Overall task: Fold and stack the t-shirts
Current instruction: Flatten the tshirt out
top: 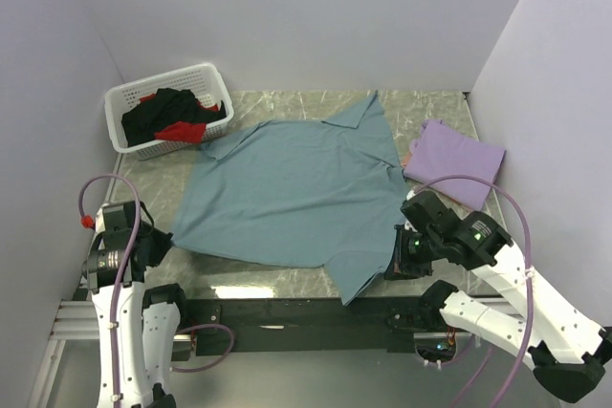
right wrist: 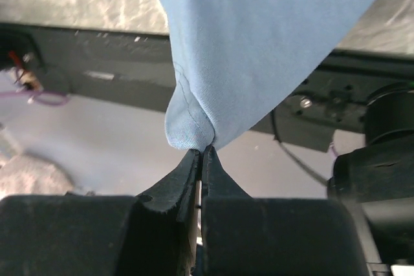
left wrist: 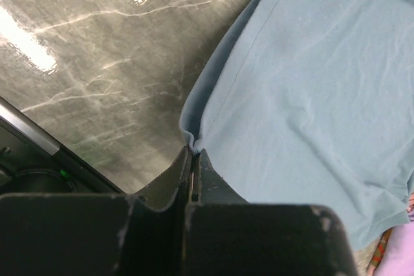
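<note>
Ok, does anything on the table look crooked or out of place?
Yes. The teal shirt lies skewed across the table, its near corner hanging past the front edge over the black rail. The left fingers and right fingers each pinch its edge. The purple shirt looks neatly folded.

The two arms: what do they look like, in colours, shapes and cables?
The left arm and right arm have white rounded shells with black joints. A thin purple cable loops along each; the left one has a red fitting. The left end effector and right end effector are matt black, tapering, scuffed.
</note>
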`<control>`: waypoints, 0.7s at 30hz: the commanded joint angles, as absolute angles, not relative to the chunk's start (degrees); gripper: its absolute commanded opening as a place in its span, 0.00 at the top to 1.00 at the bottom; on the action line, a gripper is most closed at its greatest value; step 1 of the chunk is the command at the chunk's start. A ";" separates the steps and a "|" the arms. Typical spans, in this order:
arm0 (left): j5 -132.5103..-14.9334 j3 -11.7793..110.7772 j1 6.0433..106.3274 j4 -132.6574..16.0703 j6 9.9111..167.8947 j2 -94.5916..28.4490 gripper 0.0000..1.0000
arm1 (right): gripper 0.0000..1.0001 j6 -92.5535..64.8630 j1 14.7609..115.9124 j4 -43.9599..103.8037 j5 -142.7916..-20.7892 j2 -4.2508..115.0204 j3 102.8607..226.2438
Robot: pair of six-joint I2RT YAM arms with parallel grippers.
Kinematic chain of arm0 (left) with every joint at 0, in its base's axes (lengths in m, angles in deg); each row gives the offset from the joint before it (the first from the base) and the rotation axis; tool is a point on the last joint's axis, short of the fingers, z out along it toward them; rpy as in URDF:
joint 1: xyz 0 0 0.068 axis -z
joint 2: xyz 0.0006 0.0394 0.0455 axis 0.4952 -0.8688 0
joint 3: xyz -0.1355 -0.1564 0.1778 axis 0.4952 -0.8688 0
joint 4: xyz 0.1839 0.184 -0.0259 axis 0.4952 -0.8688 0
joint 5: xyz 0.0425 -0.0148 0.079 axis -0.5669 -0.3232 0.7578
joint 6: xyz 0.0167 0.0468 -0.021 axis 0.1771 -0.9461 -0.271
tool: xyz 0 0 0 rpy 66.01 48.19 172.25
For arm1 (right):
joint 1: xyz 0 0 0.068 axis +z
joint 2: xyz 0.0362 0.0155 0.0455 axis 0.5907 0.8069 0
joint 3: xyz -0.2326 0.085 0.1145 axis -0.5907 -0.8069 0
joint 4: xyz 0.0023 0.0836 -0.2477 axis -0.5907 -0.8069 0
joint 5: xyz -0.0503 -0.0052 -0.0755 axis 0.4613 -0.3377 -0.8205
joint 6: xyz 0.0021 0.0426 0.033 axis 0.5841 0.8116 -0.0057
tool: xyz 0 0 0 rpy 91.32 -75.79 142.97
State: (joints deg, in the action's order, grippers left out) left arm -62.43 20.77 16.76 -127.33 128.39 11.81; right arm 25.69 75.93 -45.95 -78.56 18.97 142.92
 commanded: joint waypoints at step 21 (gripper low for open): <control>-66.33 21.54 16.77 -117.71 119.69 1.65 1.00 | 1.00 43.59 88.86 -52.19 -80.81 21.05 147.45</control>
State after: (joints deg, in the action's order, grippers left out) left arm -64.36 20.75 16.76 -121.43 121.62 2.37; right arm 42.01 88.48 -46.74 -77.27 18.79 144.66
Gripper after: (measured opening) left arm 0.022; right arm 0.017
